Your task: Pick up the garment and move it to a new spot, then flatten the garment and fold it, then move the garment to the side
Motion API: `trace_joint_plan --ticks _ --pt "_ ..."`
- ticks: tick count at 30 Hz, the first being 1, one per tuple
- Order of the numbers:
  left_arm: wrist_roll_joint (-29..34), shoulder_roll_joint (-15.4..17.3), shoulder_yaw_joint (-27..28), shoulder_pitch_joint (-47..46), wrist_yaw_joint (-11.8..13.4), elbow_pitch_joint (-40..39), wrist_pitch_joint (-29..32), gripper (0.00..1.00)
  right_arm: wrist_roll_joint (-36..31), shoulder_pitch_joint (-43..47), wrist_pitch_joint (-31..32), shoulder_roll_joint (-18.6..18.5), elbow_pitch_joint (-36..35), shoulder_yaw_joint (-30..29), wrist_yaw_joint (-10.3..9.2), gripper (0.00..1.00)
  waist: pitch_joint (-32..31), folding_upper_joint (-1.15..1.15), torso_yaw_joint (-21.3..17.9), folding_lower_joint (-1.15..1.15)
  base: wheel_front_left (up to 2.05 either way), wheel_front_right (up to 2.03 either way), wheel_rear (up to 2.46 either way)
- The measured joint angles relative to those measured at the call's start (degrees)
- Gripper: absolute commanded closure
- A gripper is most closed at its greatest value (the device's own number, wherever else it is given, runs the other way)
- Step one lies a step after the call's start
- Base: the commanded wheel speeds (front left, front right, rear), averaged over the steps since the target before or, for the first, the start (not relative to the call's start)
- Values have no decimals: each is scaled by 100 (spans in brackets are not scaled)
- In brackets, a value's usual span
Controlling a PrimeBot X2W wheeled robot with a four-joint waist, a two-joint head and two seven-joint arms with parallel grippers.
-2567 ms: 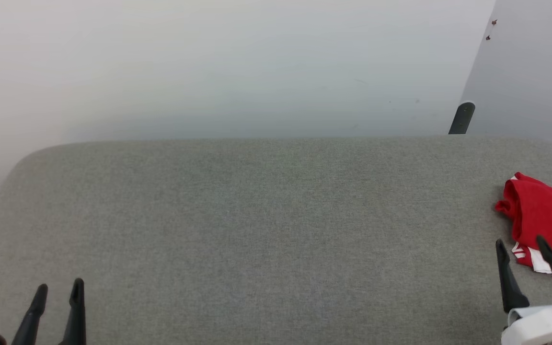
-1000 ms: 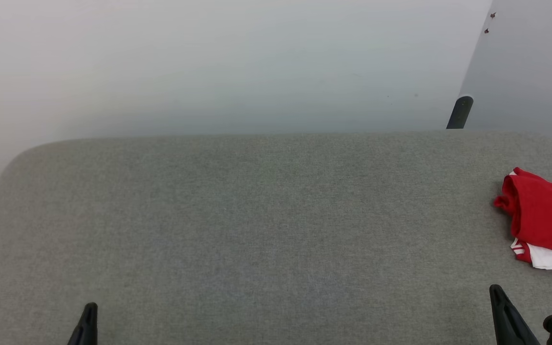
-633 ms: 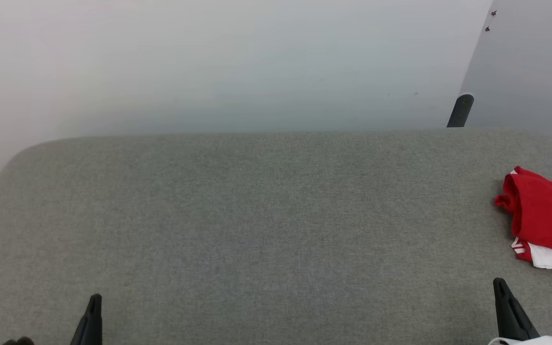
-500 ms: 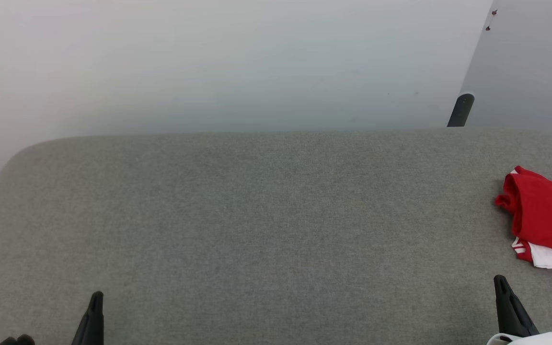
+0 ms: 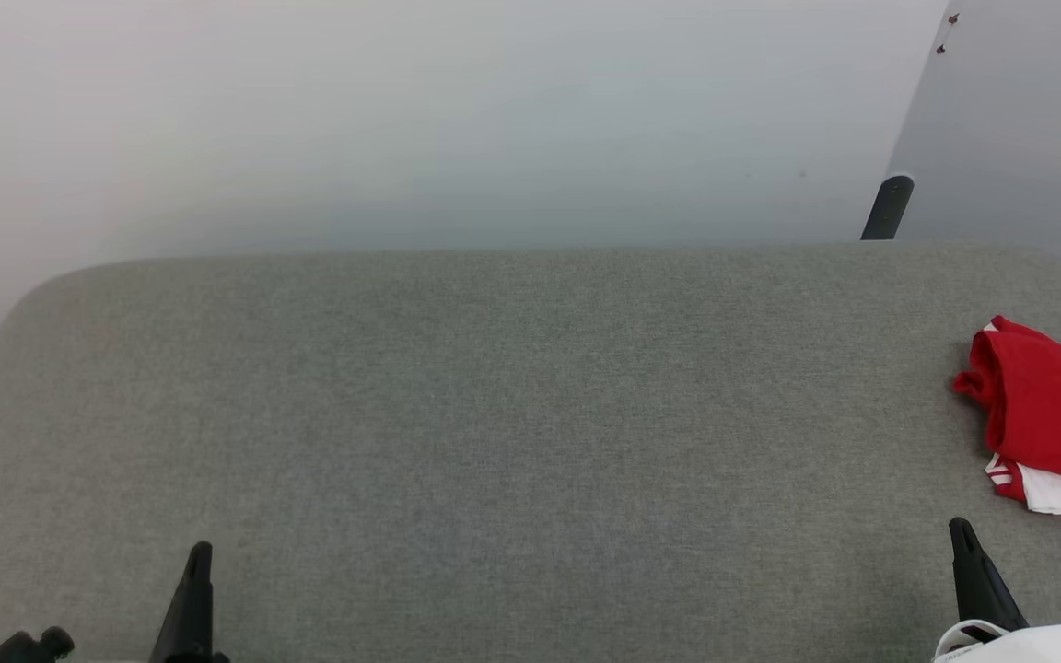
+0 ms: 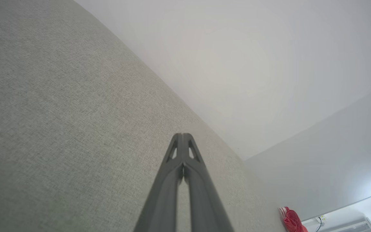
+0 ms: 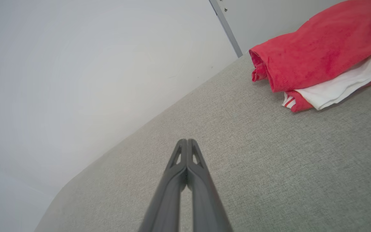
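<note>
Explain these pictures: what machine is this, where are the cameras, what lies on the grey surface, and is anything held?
This is a two-armed wheeled robot. The wide picture is from its head camera, looking down at a grey padded surface. The other two come from cameras on its wrists, each looking along that arm's two dark fingers: left fingers, right fingers. Both jaws are shut and hold nothing. A folded red-and-white shirt lies at the surface's right edge, apart from the right jaws.

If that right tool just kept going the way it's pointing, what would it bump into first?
The right tool would probably pass over the bare grey tabletop and meet the wall first; depth is unclear. The garment lies off to one side.
</note>
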Motion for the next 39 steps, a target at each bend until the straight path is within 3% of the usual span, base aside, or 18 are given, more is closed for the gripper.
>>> trace_joint_plan --ticks 39 --pt "-1771 -495 155 -600 0 280 658 100 2626 -407 642 149 57 -149 0 100 98 0 11 0 0 0 0"
